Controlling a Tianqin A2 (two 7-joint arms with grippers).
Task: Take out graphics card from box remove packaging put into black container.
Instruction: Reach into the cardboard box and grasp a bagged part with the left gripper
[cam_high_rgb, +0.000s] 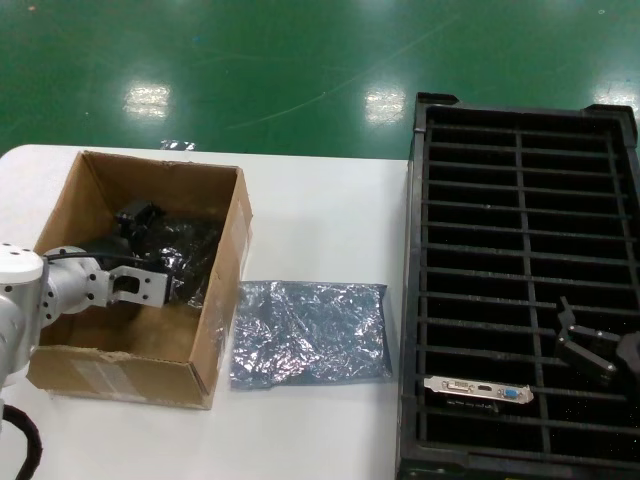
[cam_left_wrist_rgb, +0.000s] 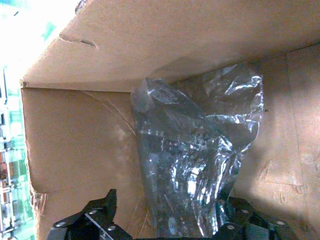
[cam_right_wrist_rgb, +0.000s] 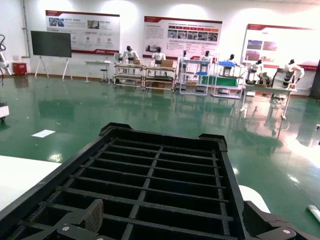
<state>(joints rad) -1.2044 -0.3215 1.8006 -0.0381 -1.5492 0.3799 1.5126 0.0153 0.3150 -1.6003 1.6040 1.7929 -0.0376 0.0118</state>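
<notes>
The black container (cam_high_rgb: 520, 290) stands on the surface's right, a graphics card (cam_high_rgb: 478, 388) slotted near its front; the right gripper (cam_high_rgb: 585, 345) hovers above it, fingers spread; inside the box (cam_high_rgb: 140, 275) the left gripper (cam_left_wrist_rgb: 167, 220) (fingers parted) straddles bagged packaging (cam_left_wrist_rgb: 195, 160); an empty bag (cam_high_rgb: 310, 330) lies between.

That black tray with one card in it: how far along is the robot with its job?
One graphics card already stands in the black container, and its empty bag lies on the table. The left claw is open around another bagged card inside the box. Lifting, unwrapping and slotting remain. The right claw hovers open over the container.
</notes>
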